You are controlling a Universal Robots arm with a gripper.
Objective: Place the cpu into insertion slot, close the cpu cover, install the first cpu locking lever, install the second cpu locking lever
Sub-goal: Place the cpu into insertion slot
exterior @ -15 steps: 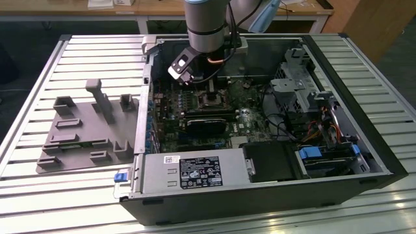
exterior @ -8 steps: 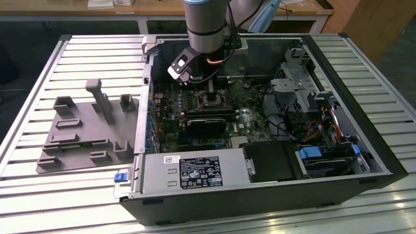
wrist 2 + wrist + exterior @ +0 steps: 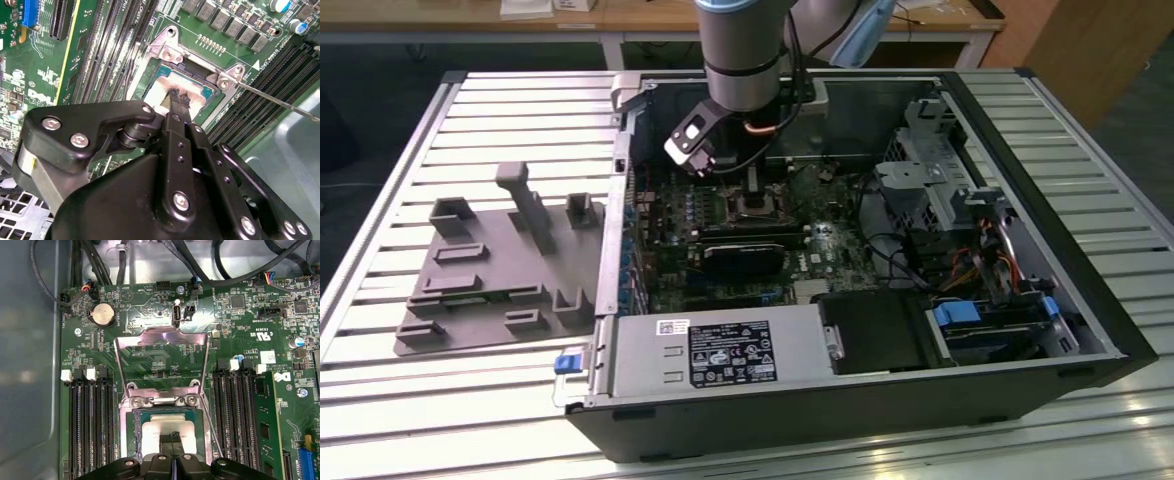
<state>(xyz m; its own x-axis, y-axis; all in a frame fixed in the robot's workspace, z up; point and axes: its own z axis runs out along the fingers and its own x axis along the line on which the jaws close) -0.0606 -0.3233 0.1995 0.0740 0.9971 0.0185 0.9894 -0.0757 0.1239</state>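
The cpu [image 3: 167, 429] lies flat in the insertion slot [image 3: 131, 432], its silver top ringed by a green edge; it also shows in the second wrist view [image 3: 161, 90]. My gripper [image 3: 172, 437] is shut, its two fingertips pressed together and resting on the cpu's top [image 3: 179, 99]. The cpu cover [image 3: 161, 334], a silver frame with a square cut-out, stands flipped open on its hinge beyond the slot. A thin wire locking lever [image 3: 280, 102] stands loose beside the slot. In the exterior view the gripper [image 3: 754, 188] hangs over the slot [image 3: 755, 207] inside the open computer case.
Black memory slots [image 3: 90, 425] flank the socket, with a green memory stick [image 3: 262, 425] on one side. A black card [image 3: 747, 255] lies just in front of the socket. The power supply [image 3: 707, 355], drive cage [image 3: 961, 190] and a grey fixture plate [image 3: 494, 260] surround the board.
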